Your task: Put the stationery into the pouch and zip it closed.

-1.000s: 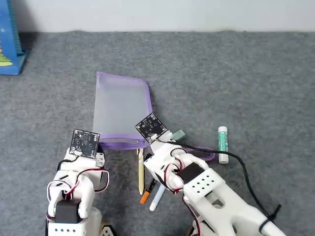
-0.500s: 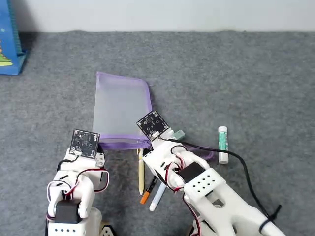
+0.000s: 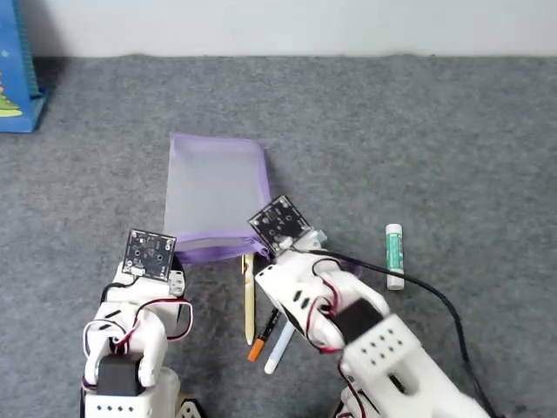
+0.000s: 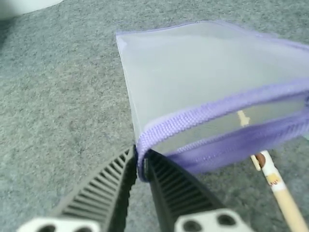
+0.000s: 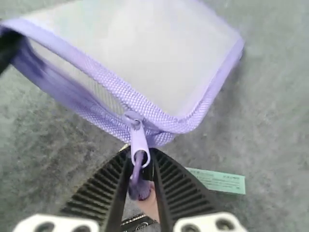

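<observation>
A translucent pouch (image 3: 213,192) with purple trim lies on the grey carpet, its zippered edge held up toward the arms. My left gripper (image 4: 141,163) is shut on the near left corner of the pouch (image 4: 203,77). My right gripper (image 5: 139,170) is shut on the purple zipper pull (image 5: 139,147), at the right end of the pouch's (image 5: 145,48) mouth. A wooden pencil (image 3: 250,300), an orange marker (image 3: 260,340) and a light blue pen (image 3: 278,348) lie beside the right arm. A green eraser (image 3: 316,237) and a glue stick (image 3: 395,255) lie to the right.
A blue box (image 3: 17,78) stands at the far left edge. A white wall runs along the back. The right arm's black cable (image 3: 426,292) trails over the carpet near the glue stick. Open carpet lies to the right and behind the pouch.
The right arm has risen slightly and shut its gripper on the zipper pull. The left arm has stayed put on the pouch's corner.
</observation>
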{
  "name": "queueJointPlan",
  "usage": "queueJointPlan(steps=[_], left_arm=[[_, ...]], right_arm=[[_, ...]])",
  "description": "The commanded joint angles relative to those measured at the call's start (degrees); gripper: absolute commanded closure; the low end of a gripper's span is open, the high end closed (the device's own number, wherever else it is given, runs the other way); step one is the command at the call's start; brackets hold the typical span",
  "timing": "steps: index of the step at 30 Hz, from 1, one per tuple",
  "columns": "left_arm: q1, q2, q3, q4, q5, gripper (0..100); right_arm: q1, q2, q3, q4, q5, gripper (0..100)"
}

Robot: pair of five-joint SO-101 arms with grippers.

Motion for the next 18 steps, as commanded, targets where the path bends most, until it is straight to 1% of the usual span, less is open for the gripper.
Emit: queueJointPlan(steps=[1, 8, 13, 15, 18], left_arm=[[0.0, 0.2, -1.3, -1.5, -0.6, 98], [-0.3, 0.2, -2.2, -1.6, -0.4, 98], [-0.4, 0.2, -2.9, -1.3, -0.4, 98], [-0.4, 0.2, -2.9, -1.3, -0.4, 95], [-0.4, 0.2, -2.8, -1.2, -0.3, 86]], right_arm=[[0.5, -9.6, -3.5, 4.4, 0.5, 99.1], [-0.7, -22.8, -3.3, 13.2, 0.5, 99.1], [-3.4, -25.5, -0.1, 14.5, 0.8, 99.1], [-3.4, -26.0, 0.4, 14.5, 0.8, 99.1], [-3.4, -26.0, 0.3, 14.5, 0.7, 99.1]])
